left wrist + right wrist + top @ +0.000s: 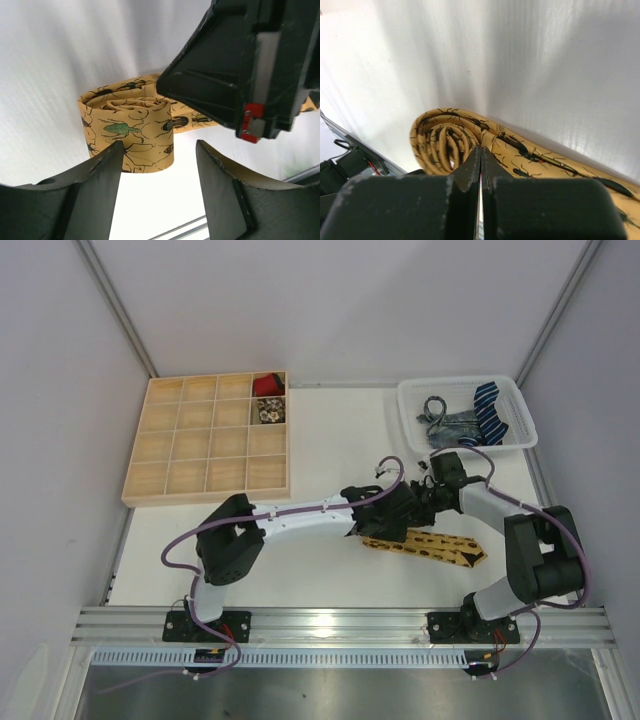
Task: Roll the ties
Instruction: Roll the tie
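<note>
A mustard-yellow tie (430,548) printed with dark beetles lies on the white table, its left end wound into a roll (130,130). My left gripper (160,150) is open, its jaws wide apart just short of the roll, the left finger (100,185) next to the roll's side. My right gripper (480,150) is shut, with its tips against the roll (440,140) where the flat tail leaves it. Nothing shows between its jaws. In the top view both grippers (398,520) (420,502) meet over the tie's left end and hide the roll.
A white basket (410,390) at the back right holds a navy striped tie (490,415) and a grey patterned tie (445,428). A wooden compartment tray (150,475) at the back left holds a red roll (267,386) and a pale patterned roll (268,412).
</note>
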Available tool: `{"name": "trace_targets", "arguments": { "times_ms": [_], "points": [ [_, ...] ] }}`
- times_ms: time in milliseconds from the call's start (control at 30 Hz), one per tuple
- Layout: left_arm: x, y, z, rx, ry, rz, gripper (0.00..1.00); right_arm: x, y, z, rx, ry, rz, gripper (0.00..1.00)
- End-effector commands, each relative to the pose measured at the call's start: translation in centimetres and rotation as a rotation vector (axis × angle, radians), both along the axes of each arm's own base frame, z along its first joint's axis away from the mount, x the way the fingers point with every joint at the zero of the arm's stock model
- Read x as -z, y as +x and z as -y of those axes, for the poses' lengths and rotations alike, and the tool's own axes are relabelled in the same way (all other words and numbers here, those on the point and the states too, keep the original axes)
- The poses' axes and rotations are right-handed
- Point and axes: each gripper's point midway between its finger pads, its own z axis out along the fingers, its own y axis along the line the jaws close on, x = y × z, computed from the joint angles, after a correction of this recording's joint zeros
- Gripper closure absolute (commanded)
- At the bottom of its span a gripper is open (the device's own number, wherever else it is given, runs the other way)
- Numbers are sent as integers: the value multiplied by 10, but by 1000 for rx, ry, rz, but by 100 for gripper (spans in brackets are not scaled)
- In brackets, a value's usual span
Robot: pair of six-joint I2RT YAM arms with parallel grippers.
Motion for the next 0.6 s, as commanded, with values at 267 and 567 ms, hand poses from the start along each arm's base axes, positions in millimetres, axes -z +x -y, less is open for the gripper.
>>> {"name": "trace_targets", "arguments": {
  "times_ms": [267, 567],
  "points": [
    [-26, -8, 27, 94, -156, 25, 35, -51, 4, 5, -22, 74, 74, 100],
    [-26, -7, 28, 107, -176, 38, 35, -40, -23, -6, -65, 149, 2, 100]
  ]
}}
